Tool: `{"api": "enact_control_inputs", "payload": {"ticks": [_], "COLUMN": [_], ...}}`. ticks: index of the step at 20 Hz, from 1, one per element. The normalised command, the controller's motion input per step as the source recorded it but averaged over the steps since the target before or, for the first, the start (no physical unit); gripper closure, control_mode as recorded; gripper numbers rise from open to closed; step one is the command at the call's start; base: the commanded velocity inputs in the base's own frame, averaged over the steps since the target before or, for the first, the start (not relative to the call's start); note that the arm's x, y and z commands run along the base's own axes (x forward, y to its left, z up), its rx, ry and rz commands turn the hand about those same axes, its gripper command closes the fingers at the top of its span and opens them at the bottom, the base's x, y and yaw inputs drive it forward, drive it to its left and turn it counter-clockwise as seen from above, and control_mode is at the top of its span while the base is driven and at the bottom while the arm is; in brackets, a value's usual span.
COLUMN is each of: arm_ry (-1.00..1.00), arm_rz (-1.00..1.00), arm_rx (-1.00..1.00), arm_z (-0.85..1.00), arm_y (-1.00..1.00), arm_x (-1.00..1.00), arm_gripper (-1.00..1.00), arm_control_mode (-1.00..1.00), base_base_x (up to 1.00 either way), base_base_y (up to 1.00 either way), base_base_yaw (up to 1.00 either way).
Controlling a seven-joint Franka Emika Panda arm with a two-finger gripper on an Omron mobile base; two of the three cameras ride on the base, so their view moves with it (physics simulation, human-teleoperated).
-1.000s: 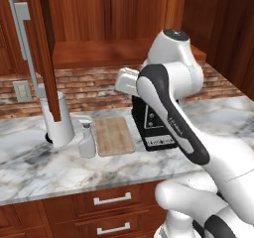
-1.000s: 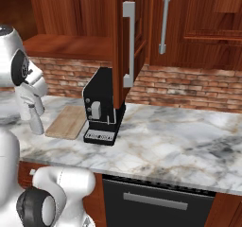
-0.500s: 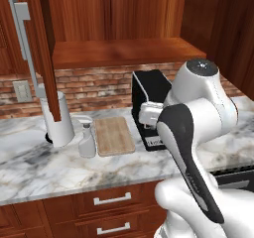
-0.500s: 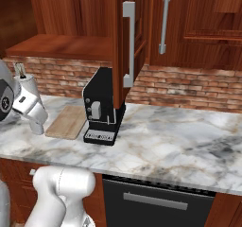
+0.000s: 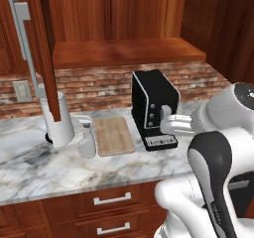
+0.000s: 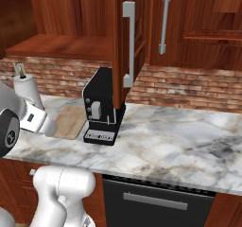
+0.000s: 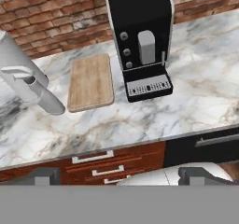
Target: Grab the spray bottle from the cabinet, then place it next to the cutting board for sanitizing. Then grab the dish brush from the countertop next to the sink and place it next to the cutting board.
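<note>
Left base view: your spray bottle [image 5: 87, 141] stands on the countertop [image 5: 59, 170], just beside the cutting board [image 5: 114, 135]'s left edge, w/ the paper-towel roll [image 5: 58, 119] behind-left, coffee machine [image 5: 153, 108] right of board.

Right base view: cabinet [image 6: 126, 37] door hangs open above the machine.

Hand view: gripper [image 7: 119, 175] jaws spread wide, holding nothing, off the countertop's front edge.

Even, soft rendered light, moderately bright. Faint shadows sit beneath the cabinet [image 5: 124, 53] and beside the coffee machine [image 5: 154, 108]. No glare or blur; textures look coarse.
</note>
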Motion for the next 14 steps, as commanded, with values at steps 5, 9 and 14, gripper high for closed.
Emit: {"api": "enact_control_inputs", "payload": {"ticks": [5,9,14], "arm_ry": [-0.15,0.00,0.00], "arm_rz": [0.05,0.00,0.00], "arm_rx": [0.00,0.00,0.00], "arm_z": [0.07,0.00,0.00], "arm_y": [-0.03,0.00,0.00], "arm_x": [-0.55,0.00,0.00], "arm_gripper": [-1.00,-1.00,-1.00], "arm_control_mode": [1.00,1.00,1.00], "base_base_x": [-0.40,-1.00,-0.39], "base_base_y": [-0.01,-0.49,-1.00], "base_base_yaw": [0.03,0.01,-0.15]}}
